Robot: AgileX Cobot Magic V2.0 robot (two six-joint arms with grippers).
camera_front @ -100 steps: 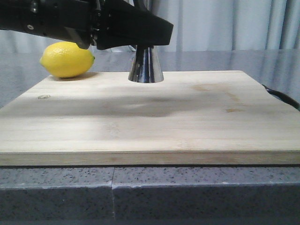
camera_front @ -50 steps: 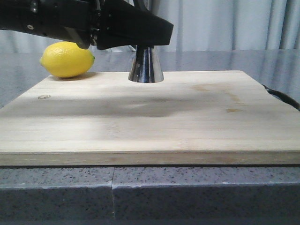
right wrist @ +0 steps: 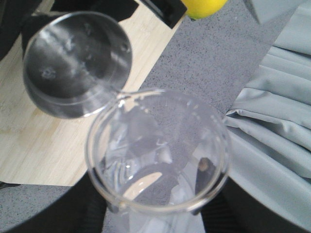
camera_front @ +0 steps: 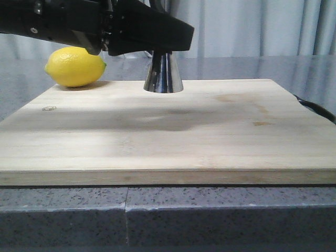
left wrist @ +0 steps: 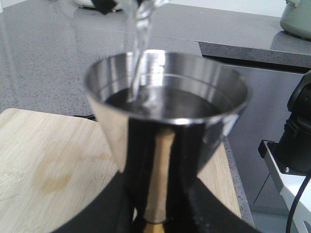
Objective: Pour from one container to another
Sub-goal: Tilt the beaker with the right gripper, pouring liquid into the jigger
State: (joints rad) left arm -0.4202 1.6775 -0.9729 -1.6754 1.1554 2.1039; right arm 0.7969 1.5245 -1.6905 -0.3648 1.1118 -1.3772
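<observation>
The steel jigger (camera_front: 164, 73) is held upright in the air above the wooden board (camera_front: 157, 136). My left gripper (left wrist: 158, 213) is shut on its narrow waist, just above the gold band. Clear liquid fills much of its upper cup (left wrist: 167, 111). A thin clear stream (left wrist: 138, 53) falls into the cup from above. The clear glass beaker (right wrist: 155, 150) is tilted, its pouring lip over the jigger's rim (right wrist: 75, 63). My right gripper (right wrist: 155, 206) is shut on the beaker, one black finger at each side. In the front view the jigger's top and the beaker are out of frame.
A yellow lemon (camera_front: 75, 66) lies at the board's back left corner. A black cable (camera_front: 315, 107) runs past the board's right edge. Grey stone counter (camera_front: 210, 210) surrounds the board, and grey curtains (camera_front: 252, 26) hang behind. A black fixture (left wrist: 299, 131) stands off the board's far side.
</observation>
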